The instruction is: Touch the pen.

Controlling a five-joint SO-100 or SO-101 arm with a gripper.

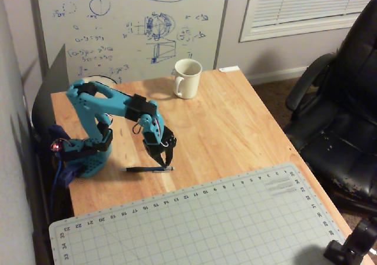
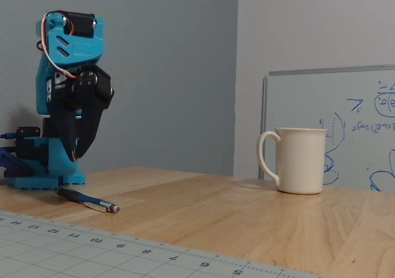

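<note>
The pen (image 1: 146, 169) lies flat on the wooden counter (image 1: 224, 129), just beside the blue arm's base. The black fingers (image 1: 166, 159) point down just above its silvery end, not touching; they are closed.

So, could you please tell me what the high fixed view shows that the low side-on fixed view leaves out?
Only the high view shows the black office chair, the window blinds and much of the cutting mat. Only the low view shows a gap between the gripper and the table, so it hangs above the pen. Both show the arm, pen, white mug, whiteboard and mat.
</note>
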